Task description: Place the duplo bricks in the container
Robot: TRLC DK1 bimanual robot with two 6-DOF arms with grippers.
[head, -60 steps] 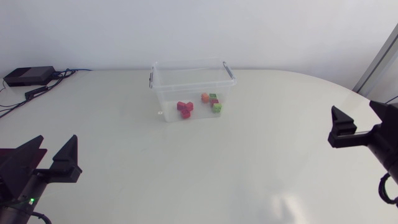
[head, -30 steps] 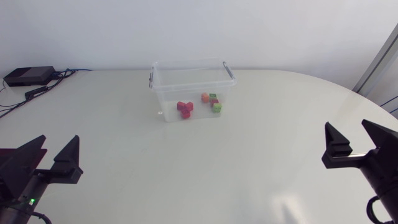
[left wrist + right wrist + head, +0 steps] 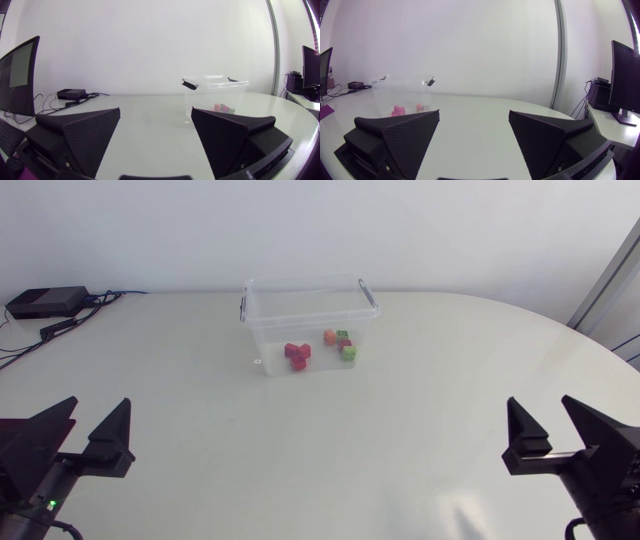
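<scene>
A clear plastic container [image 3: 309,321] stands at the back middle of the table. Inside it lie red bricks [image 3: 297,355] and a cluster of orange, green and red bricks [image 3: 342,343]. My left gripper [image 3: 82,435] is open and empty at the front left, far from the box. At the front right my right gripper [image 3: 561,435] is open too, with nothing between its fingers. Ahead of the left gripper [image 3: 155,135] the container [image 3: 215,94] shows with pink bricks [image 3: 221,107]. The right wrist view has the container [image 3: 402,92] ahead of the right gripper [image 3: 474,135].
A black box [image 3: 45,302] with cables lies at the back left corner. The table's curved edge [image 3: 590,345] runs along the right side. No loose bricks show on the tabletop.
My right gripper has moved a little to the left, lower in the head view. The left arm and the bricks have not moved.
</scene>
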